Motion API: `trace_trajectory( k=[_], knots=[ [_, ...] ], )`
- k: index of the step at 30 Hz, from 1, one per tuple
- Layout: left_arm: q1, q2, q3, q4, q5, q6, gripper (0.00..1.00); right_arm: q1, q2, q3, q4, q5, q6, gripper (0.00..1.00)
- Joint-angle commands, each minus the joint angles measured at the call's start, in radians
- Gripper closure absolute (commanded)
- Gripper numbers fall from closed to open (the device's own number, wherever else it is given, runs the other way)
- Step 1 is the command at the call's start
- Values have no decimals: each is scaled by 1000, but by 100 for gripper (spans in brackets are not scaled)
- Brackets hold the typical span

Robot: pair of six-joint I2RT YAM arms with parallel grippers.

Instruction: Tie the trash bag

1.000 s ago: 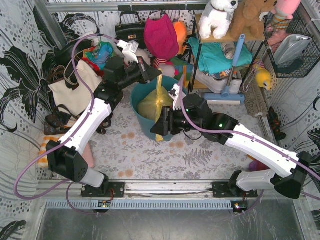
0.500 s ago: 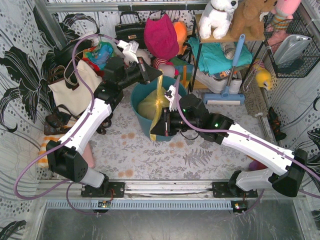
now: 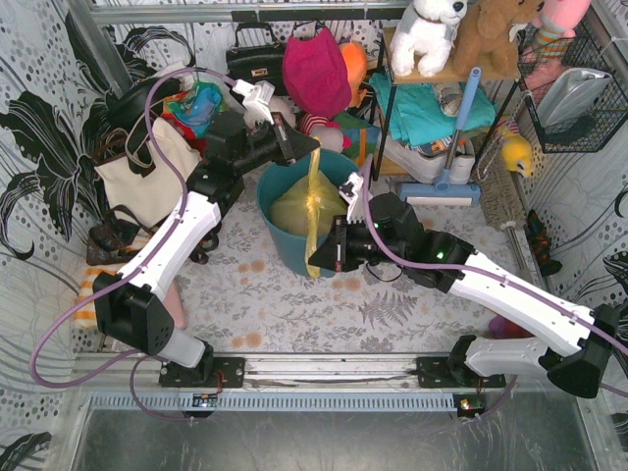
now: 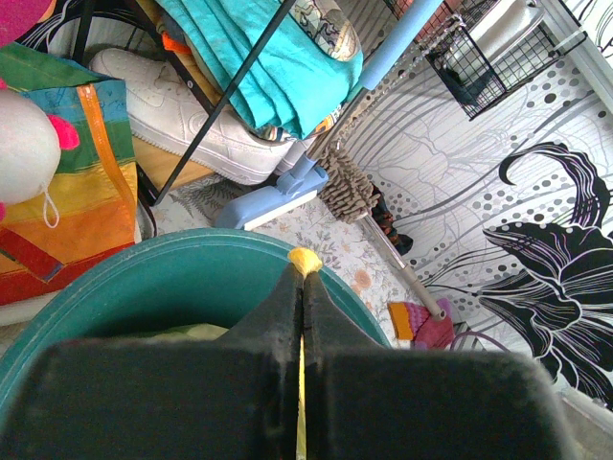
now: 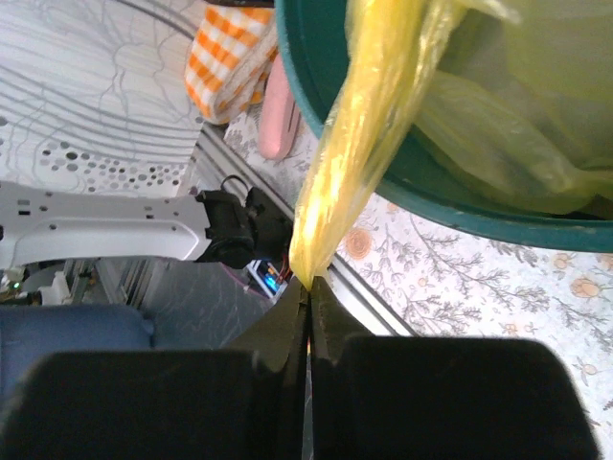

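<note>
Gripping trash bag (image 3: 297,209) flaps taut: left hand (image 3: 312,149) above bin (image 3: 278,243), right hand (image 3: 317,263) lower, both clamped.

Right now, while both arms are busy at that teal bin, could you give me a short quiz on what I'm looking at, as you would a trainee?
1. True or false: the trash bag sits inside the teal bin.
2. The jaws of the right arm are shut on: A) nothing at all; B) a yellow flap of the bag; C) the bin's rim.
3. Which arm holds its flap stretched out over the bin's near rim, towards the arm bases?
Key: 1 true; 2 B; 3 the right arm.
</note>
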State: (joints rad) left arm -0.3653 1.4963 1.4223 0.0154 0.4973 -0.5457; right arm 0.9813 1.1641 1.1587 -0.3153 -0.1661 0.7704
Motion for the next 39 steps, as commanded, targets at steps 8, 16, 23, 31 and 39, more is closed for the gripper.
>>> trace_trajectory(
  k=[8,16,23,31,39],
  knots=[
    [4,-49,-2,-1,-32,51,100,5,6,209,-415,376,-74,100],
    [4,-143,-56,-42,-78,82,100,5,139,469,-737,833,-196,100],
    [4,-218,-93,-97,-111,107,100,1,182,418,-506,1119,-409,100],
    [4,-326,-149,-187,-307,160,100,-65,115,214,-86,1324,-764,100],
    [4,-369,-173,-311,-502,167,100,-203,29,82,113,1292,-858,100]
  ],
)
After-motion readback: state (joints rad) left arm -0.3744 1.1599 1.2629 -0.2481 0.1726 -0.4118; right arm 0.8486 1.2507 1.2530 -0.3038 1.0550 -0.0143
